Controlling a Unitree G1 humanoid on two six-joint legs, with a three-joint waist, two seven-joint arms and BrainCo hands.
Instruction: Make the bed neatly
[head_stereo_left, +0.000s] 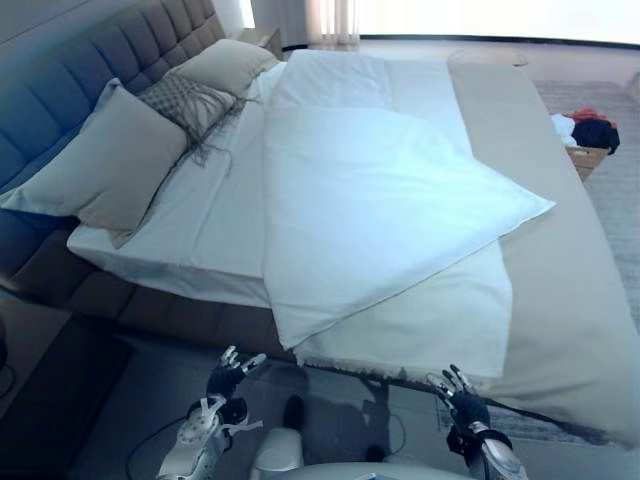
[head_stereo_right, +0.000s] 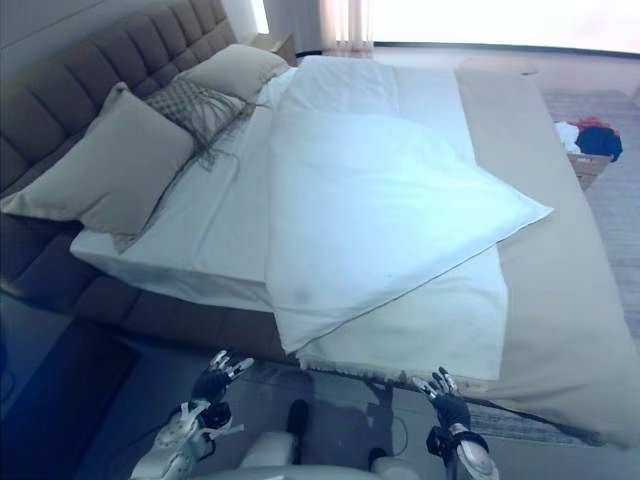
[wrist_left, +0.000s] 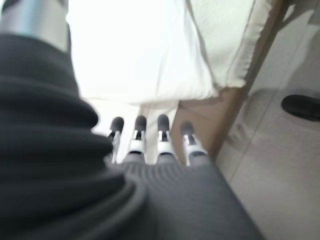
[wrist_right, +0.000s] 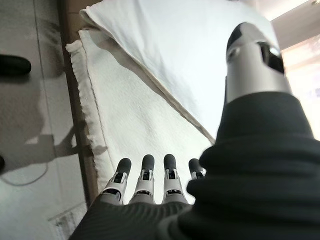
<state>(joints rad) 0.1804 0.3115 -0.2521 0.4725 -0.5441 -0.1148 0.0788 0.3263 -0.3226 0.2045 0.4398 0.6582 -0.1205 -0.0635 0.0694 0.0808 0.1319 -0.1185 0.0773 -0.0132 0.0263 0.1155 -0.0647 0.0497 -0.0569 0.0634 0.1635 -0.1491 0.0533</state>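
Note:
A bed with a tufted headboard fills the head views. A white duvet lies crooked on it, one corner folded over toward the right and its near edge hanging off the side. Beneath it a cream blanket with a fringed edge drapes over the near side. Three pillows sit at the head: a large beige one, a patterned one and another beige one. My left hand and right hand hover open above the floor, short of the bed's near side, touching nothing.
A beige bedspread runs along the right half of the bed. A box with clothes stands on the floor at the far right. A dark nightstand stands at the near left. A rug lies beyond the bed.

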